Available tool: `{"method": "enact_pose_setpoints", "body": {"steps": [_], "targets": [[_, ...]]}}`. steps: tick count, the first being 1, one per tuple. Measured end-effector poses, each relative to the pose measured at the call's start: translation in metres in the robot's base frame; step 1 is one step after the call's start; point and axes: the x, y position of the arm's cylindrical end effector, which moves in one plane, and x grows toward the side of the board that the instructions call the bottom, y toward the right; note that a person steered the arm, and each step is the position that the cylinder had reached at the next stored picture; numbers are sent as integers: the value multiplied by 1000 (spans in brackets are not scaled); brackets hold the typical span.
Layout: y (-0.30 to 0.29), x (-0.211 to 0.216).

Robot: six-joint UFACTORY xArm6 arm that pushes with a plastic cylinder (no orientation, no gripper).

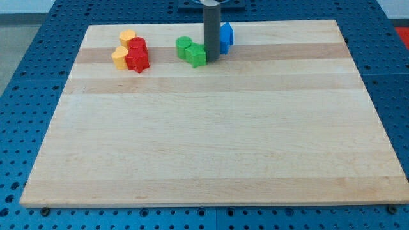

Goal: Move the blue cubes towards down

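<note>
In the camera view, my tip (211, 60) is resting on the wooden board (211, 147) near the view's top, a bare rod gripping nothing, sitting between the green blocks (192, 51) on its left and the blue cubes (225, 38) just beside its right; red blocks (137, 54) and orange blocks (123, 48) are clustering farther left

Wooden counter on a blue pegboard

The pale planked counter (211, 140) rests on a blue perforated base (45, 25), evenly lit.
</note>
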Motion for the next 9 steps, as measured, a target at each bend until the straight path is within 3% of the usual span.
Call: {"method": "enact_pose_setpoints", "body": {"steps": [1, 3, 5, 6, 7, 9], "targets": [[0, 0], [81, 1], [73, -98], [34, -109], [27, -108], [71, -81]]}}
